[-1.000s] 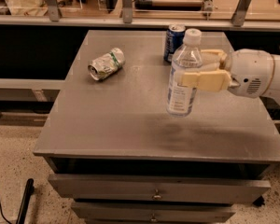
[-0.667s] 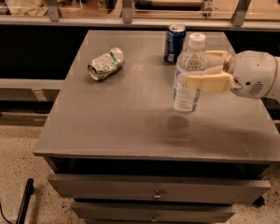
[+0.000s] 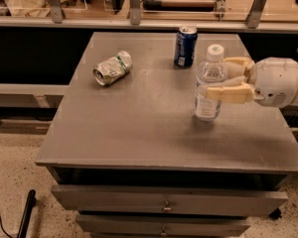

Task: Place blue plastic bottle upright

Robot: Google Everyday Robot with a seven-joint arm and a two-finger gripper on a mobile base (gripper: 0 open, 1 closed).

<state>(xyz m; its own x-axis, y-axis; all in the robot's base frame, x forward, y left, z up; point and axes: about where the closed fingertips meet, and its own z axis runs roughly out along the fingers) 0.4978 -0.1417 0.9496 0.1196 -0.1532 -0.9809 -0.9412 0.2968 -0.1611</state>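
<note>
The blue plastic bottle (image 3: 207, 105) is clear with a white cap and stands upright at the right side of the grey table (image 3: 139, 128). Its base looks to be on or just above the tabletop. My gripper (image 3: 219, 78) reaches in from the right and is opening around the bottle's upper body. One beige finger (image 3: 231, 93) crosses the bottle's front and the other sits behind it.
A dark blue soda can (image 3: 185, 46) stands upright at the back, just left of the bottle. A crushed silver-green can (image 3: 112, 68) lies on its side at the back left. Drawers sit below the table's front edge. A railing runs behind the table.
My gripper has carried the bottle a little to the right and lowered it toward the tabletop, keeping it upright. The two cans have not moved.
</note>
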